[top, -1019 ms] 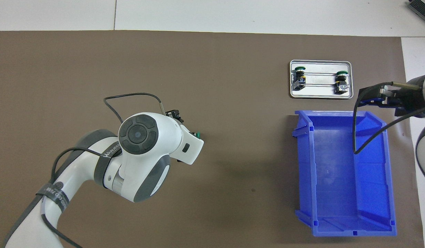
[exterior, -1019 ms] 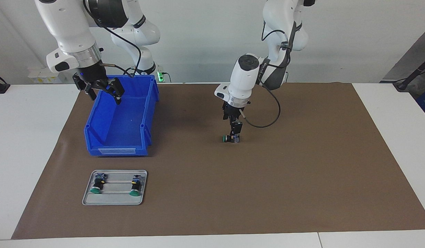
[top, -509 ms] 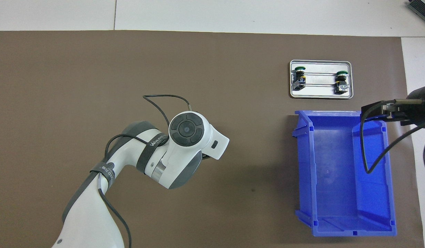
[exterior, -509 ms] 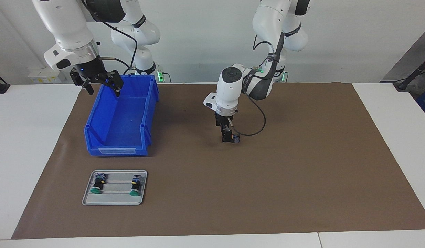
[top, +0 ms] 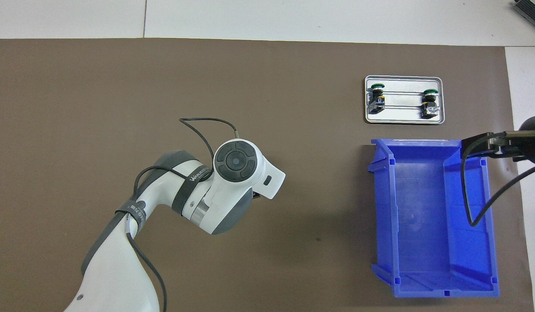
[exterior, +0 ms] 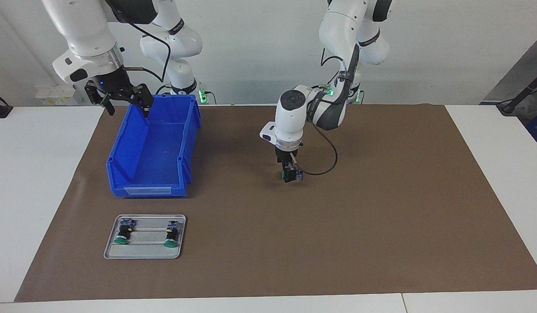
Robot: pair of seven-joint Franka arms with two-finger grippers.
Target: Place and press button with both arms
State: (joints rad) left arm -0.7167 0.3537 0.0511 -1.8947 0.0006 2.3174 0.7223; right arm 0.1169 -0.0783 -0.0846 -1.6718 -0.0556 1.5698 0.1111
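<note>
Not yet clamped in the left gripper (exterior: 290, 174) low over the brown mat's (exterior: 381, 195) middle, the button (exterior: 290, 175) could tip if gripped crooked, while the right gripper (exterior: 121, 99), claws apart, waits over the blue bin (exterior: 151, 152).

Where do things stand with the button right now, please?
Left gripper open at button, low over the mat. Right gripper open, over the bin rim. Nothing in the way.
</note>
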